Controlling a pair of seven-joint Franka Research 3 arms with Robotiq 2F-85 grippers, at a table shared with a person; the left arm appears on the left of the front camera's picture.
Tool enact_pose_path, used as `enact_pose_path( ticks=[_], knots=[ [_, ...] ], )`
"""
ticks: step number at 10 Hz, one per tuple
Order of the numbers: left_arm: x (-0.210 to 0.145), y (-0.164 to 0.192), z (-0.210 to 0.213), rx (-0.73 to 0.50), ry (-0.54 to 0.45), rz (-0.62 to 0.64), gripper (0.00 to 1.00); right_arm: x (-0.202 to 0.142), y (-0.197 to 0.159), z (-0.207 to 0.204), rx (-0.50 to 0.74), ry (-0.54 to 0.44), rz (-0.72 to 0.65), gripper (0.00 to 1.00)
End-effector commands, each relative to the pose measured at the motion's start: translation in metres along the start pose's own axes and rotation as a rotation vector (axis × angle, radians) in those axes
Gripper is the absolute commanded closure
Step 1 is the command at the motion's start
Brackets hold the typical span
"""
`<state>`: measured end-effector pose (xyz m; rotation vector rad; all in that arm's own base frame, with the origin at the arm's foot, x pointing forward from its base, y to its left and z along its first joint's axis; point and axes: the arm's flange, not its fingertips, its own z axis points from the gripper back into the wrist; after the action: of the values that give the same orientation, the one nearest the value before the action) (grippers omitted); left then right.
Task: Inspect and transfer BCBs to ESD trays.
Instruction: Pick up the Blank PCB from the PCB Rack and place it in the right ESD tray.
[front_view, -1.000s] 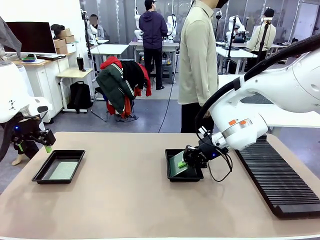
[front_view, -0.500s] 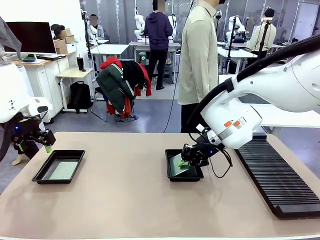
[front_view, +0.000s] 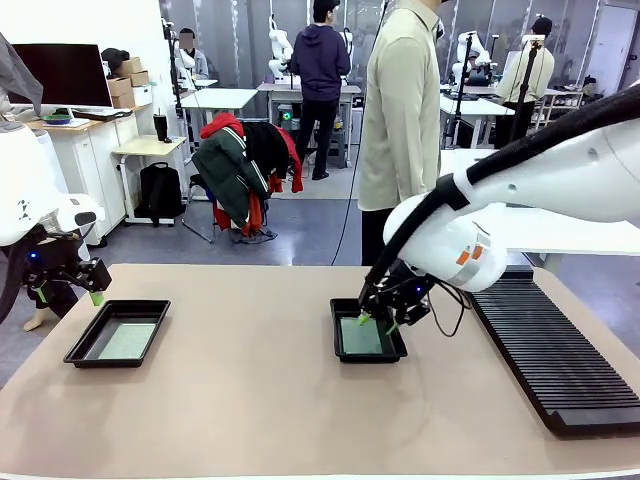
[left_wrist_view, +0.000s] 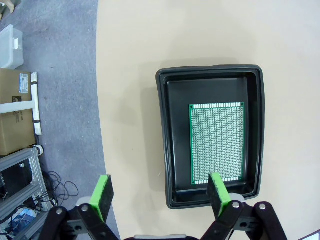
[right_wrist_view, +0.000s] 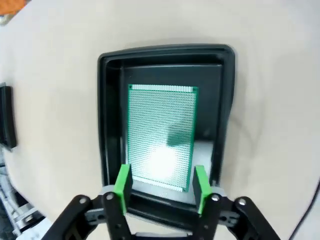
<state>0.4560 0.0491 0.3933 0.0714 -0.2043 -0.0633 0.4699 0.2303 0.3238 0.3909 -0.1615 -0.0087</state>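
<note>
The right gripper hangs open above a PCB lying flat in its ESD tray (the left tray likewise holds a board), so both look done.

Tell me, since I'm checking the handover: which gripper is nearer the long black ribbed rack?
Right. The right gripper hangs open above the middle tray, just beside the rack; the left gripper hovers open at the table's far left.
</note>
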Motion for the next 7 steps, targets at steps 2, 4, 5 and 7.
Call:
enact_pose_path(
  ticks=[2, 4, 5, 7],
  knots=[
    [0.000, 0.001, -0.002, 0.002, -0.008, 0.002, 0.00, 0.005, 0.023, 0.043, -0.215, 0.028, 0.003, 0.01],
    [0.000, 0.001, -0.002, 0.002, -0.008, 0.002, 0.00, 0.006, 0.026, 0.065, -0.275, 0.060, 0.016, 0.00],
    [0.000, 0.001, -0.002, 0.002, -0.008, 0.002, 0.00, 0.005, 0.025, 0.074, -0.284, 0.073, 0.026, 0.00],
    [0.000, 0.001, -0.002, 0.002, -0.008, 0.002, 0.00, 0.005, 0.020, 0.089, -0.269, 0.083, 0.036, 0.00]
  ],
)
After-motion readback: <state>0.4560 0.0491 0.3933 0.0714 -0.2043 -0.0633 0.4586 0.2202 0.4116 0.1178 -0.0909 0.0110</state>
